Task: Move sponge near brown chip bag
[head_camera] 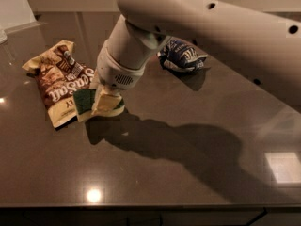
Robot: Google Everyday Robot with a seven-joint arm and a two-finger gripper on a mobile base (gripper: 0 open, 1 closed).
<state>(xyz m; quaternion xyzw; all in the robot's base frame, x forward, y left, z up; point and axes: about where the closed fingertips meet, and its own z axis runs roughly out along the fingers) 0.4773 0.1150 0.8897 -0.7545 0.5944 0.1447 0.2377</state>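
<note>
- At the far left, the brown chip bag (57, 81) lies flat on the dark glossy table (42, 173). It runs on a slant from upper left to lower right, white lettering up, with its cream-yellow end lowest.
- Just right of that lower end is the sponge (83, 100). Its dark green side faces the bag and it is tilted rather than flat. Its left edge meets the bag's lower right corner in this view; I cannot tell whether the two actually touch.
- The gripper (105, 103) sits right on the sponge, low over the table. Its pale fingers (106, 99) are opening at the sponge, and a sliver of green shows past them on the right.
- Above the gripper, the wide white wrist cuff (120, 72) leads up into the robot arm (216, 27), which crosses the top of the view toward the upper right.
- Under the arm, a broad dark shadow (188, 147) spreads over the table from the sponge toward the right.
- Behind the wrist, right of centre, a balled-up dark blue and white bag (182, 56) rests on the table, well apart from the sponge.
- Bright reflections show on the table: a round one (94, 195) near the front edge and a square one (284, 167) at the far right.
</note>
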